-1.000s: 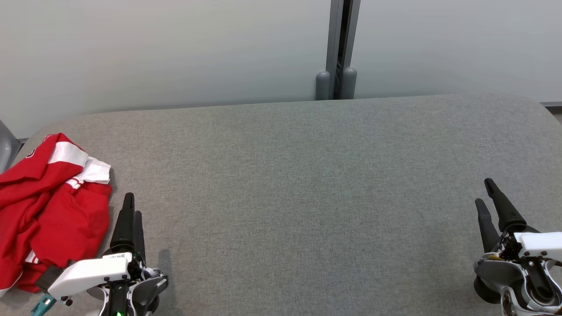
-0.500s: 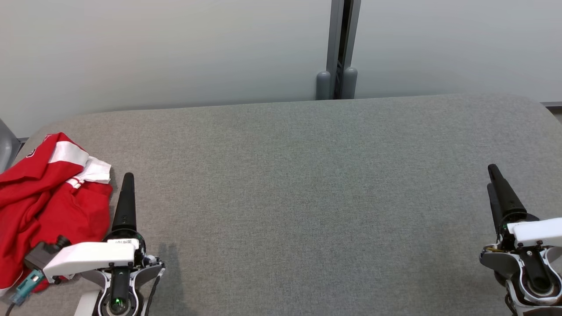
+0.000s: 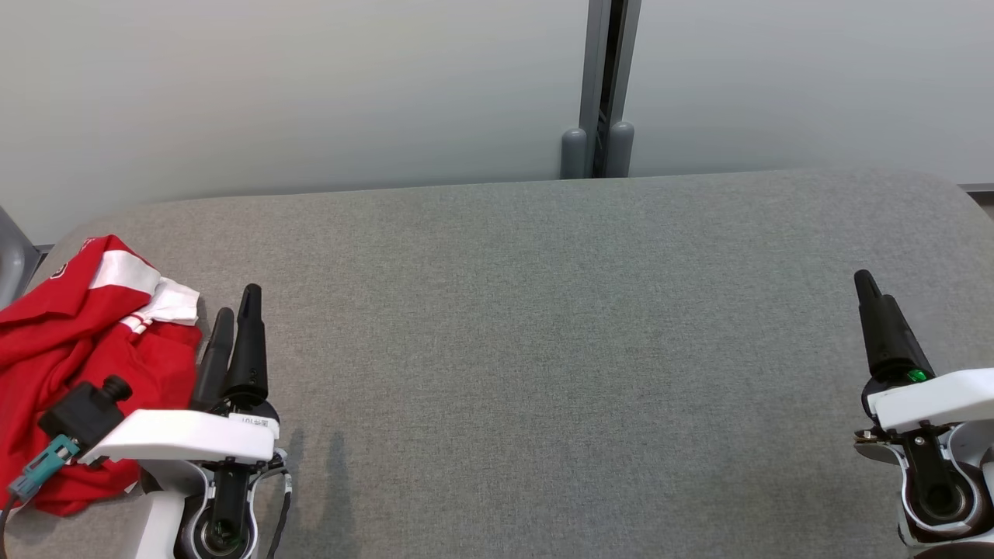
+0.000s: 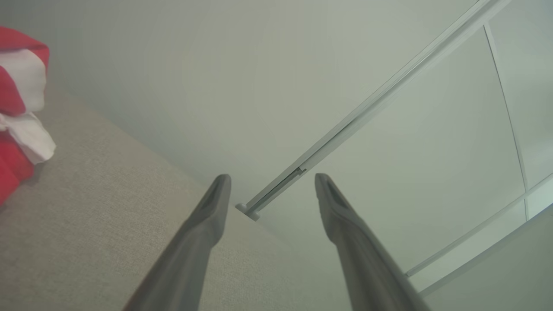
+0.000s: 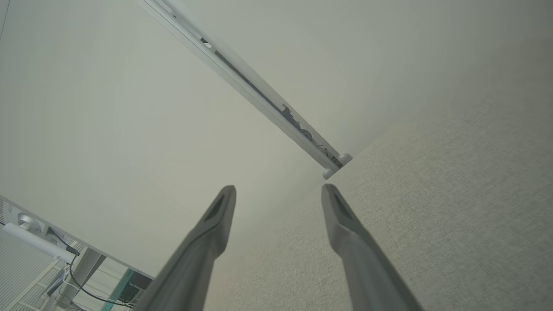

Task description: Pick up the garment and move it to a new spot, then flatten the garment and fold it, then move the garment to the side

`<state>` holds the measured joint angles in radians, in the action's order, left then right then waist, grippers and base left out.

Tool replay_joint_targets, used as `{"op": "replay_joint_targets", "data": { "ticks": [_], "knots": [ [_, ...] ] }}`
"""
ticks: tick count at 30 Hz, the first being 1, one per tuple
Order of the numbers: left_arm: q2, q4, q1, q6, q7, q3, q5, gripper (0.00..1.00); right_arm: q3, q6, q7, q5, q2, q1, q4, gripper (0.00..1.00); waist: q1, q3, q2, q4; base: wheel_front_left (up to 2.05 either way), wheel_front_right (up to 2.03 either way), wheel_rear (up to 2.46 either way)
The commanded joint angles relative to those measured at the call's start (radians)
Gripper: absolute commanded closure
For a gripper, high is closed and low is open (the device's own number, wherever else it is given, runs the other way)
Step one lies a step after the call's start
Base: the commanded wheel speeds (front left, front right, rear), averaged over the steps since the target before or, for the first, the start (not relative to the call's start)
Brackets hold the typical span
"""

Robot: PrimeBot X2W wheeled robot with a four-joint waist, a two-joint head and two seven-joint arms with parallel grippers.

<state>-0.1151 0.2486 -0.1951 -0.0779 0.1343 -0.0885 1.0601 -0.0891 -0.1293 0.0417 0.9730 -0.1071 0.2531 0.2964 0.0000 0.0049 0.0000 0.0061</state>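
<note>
- I see the crumpled red garment (image 3: 70, 349) at the worktop's (image 3: 543, 349) left edge, just left of my left tool (image 3: 237, 301).
- Both tools gape wide and empty; the right tool (image 3: 868, 286) sits well apart.

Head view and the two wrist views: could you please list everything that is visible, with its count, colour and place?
garment: 1, red with white bands, crumpled at the table's left end
table: 1, grey fabric top, across the foreground
wall panels: 2, pale grey-green, behind the table
post: 1, grey metal, between the wall panels, at the table's far edge
left gripper: 1, dark fingers, open, lower left, beside the garment
right gripper: 1, dark fingers, open, lower right, above bare table
</note>
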Motion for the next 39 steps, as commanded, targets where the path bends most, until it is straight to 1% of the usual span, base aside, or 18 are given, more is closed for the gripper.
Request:
{"op": "replay_joint_targets", "data": {
  "ticks": [1, 9, 16, 19, 31, 39],
  "knots": [
    [-0.02, -0.022, -0.04, 0.01, 0.008, -0.008, -0.05, 0.0, 0.005, -0.002, -0.013, -0.056, -0.016, 0.01, -0.028, 0.0, 0.0, -0.001, 0.0, 0.0, 0.0, 0.0, 0.0],
    [-0.057, -0.053, -0.031, 0.053, 0.005, -0.043, -0.203, 0.0, 0.025, -0.002, -0.031, -0.23, -0.017, -0.011, -0.075, 0.0, 0.0, -0.005, 0.0, 0.0, 0.0, 0.0, 0.0],
    [-0.077, -0.083, -0.013, 0.071, -0.008, -0.068, -0.29, 0.0, 0.037, -0.002, -0.039, -0.361, -0.015, -0.034, -0.122, 0.0, 0.0, -0.007, 0.0, 0.002, 0.0, 0.0, 0.0],
    [-0.084, -0.089, -0.011, 0.074, -0.011, -0.074, -0.315, 0.0, 0.04, -0.002, -0.042, -0.393, -0.014, -0.041, -0.133, 0.0, 0.0, -0.007, 0.0, 0.002, 0.0, 0.0, 0.0],
    [-0.11, -0.115, 0.011, 0.118, -0.021, -0.104, -0.448, 0.0, 0.061, -0.002, -0.067, -0.55, -0.01, -0.067, -0.166, 0.0, 0.0, -0.009, 0.0, 0.004, 0.0, 0.0, 0.0],
    [-0.121, -0.116, 0.022, 0.133, -0.036, -0.123, -0.509, 0.0, 0.071, -0.002, -0.074, -0.644, 0.001, -0.087, -0.171, 0.0, 0.0, -0.011, 0.0, 0.003, 0.0, 0.0, 0.0]
  ]
}}
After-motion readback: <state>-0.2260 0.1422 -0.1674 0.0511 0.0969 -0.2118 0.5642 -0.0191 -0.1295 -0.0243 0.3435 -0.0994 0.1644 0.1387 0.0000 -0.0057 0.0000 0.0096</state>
